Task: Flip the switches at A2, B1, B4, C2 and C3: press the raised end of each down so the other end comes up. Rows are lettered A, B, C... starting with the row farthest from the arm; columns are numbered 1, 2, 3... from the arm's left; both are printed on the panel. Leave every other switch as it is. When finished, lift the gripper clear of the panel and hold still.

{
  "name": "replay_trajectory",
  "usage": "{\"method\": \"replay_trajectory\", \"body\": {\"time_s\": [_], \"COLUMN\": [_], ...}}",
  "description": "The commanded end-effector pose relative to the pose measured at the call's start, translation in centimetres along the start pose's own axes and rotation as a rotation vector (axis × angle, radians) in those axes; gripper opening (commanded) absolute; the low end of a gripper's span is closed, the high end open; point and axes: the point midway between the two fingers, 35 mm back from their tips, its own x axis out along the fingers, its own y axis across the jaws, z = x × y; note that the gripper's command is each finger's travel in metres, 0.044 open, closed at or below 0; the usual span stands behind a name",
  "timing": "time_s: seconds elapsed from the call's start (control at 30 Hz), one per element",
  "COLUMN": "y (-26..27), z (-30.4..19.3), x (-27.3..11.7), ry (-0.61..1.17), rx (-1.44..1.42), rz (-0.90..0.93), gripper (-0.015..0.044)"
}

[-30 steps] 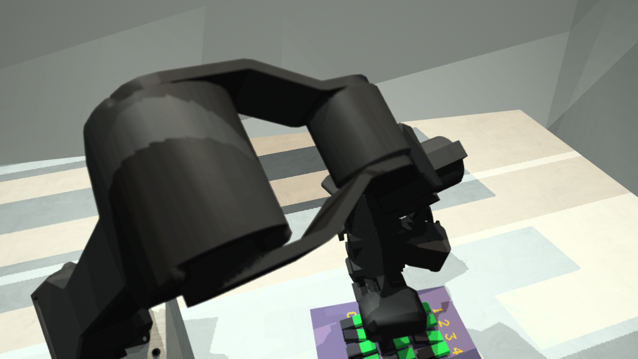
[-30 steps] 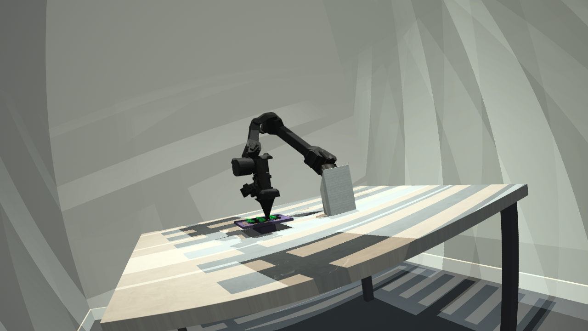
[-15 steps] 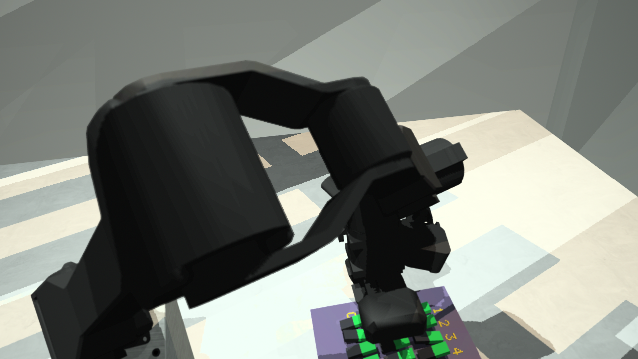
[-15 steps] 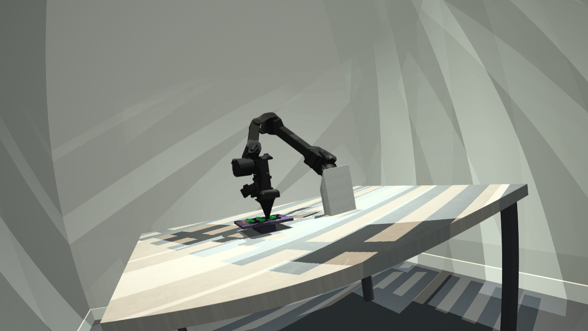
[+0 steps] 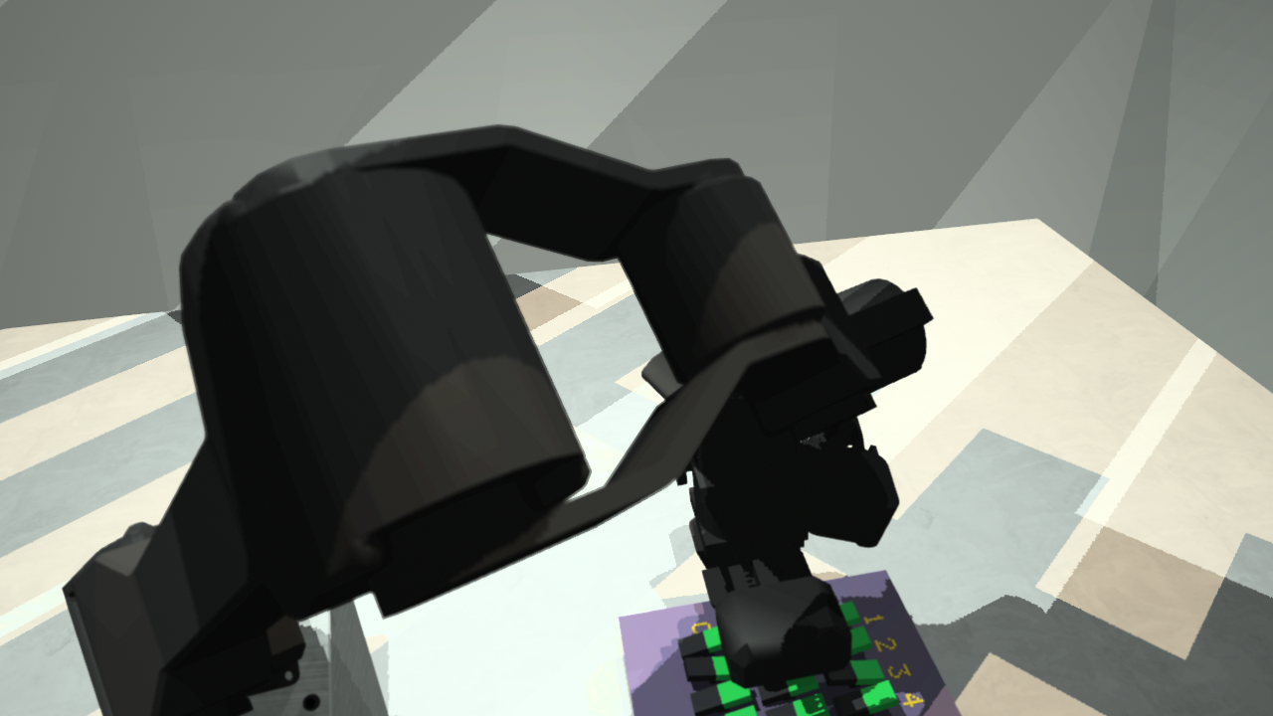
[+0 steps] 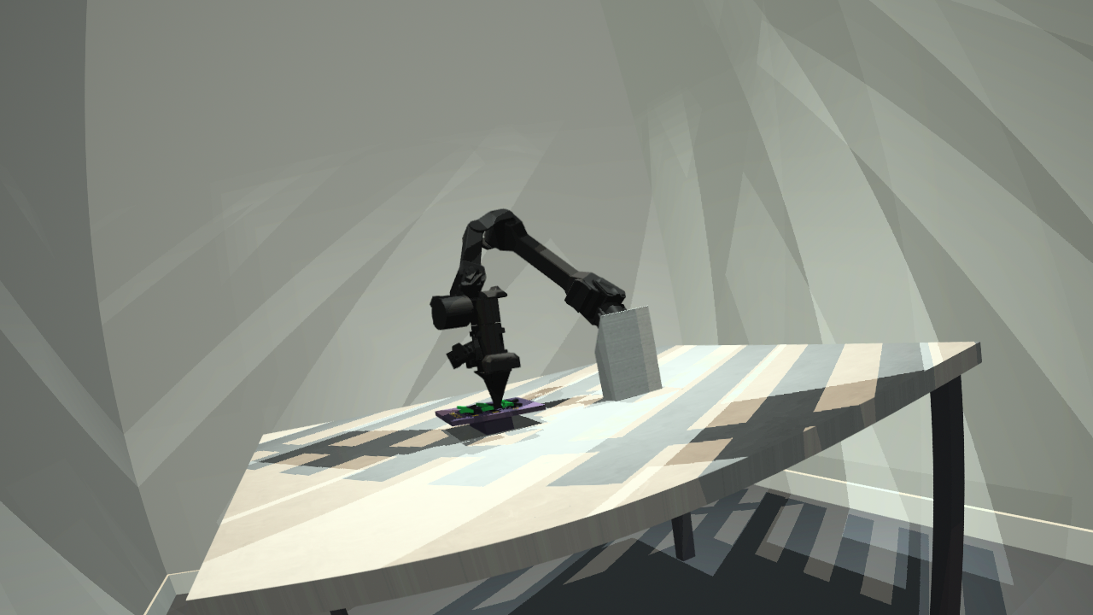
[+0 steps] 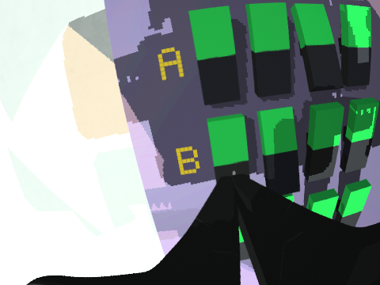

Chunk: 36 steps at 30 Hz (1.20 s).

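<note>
The purple switch panel (image 5: 652,633) (image 6: 533,403) (image 7: 178,115) carries green-and-black rocker switches. My gripper (image 6: 497,405) (image 7: 231,186) is shut and empty, pointing down, its tips at the black near half of switch B1 (image 7: 228,140). The tips look to be on or just above it; contact is hard to tell. Switch A2 (image 7: 270,49) and switch B4 (image 7: 361,134) show in full. Switch C3 (image 7: 322,203) shows partly past the fingers. Switch C2 (image 7: 290,198) shows only as a green sliver. In the top view the gripper body hides the fingertips and B1.
Neighbouring switches A1 (image 7: 214,55) and B2 (image 7: 278,148) stand close to B1. The panel lies on the table (image 6: 366,527), in front of the grey base block (image 6: 630,355). Patchy light and shadow cross the table and panel.
</note>
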Motion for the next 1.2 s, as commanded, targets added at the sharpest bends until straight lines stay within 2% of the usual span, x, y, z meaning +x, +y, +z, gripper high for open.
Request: {"method": "replay_trajectory", "body": {"time_s": [0.0,0.13,0.27,0.33,0.5,0.7,0.83,0.93,1.17], "y": [-0.1,0.0,0.1,0.0,-0.2,-6.2,-6.2,-6.2,-6.2], "z": [0.0,0.0,0.4,0.3,0.4,2.2,2.2,2.2,2.2], "x": [0.1,-0.2,-5.3,-6.4,-6.4,-6.4,-6.1,-3.1,-2.4], "ry": [-0.003,0.001,0.019,0.023,0.023,0.023,0.025,0.047,0.049], "rx": [-0.003,0.000,-0.002,-0.003,-0.003,-0.003,-0.002,-0.002,-0.002], "rz": [-0.006,0.000,-0.001,-0.003,-0.003,-0.006,-0.006,-0.007,-0.008], "gripper": [0.0000,0.0000,0.0000,0.0000,0.0000,0.0000,0.0000,0.0000,0.0000]}}
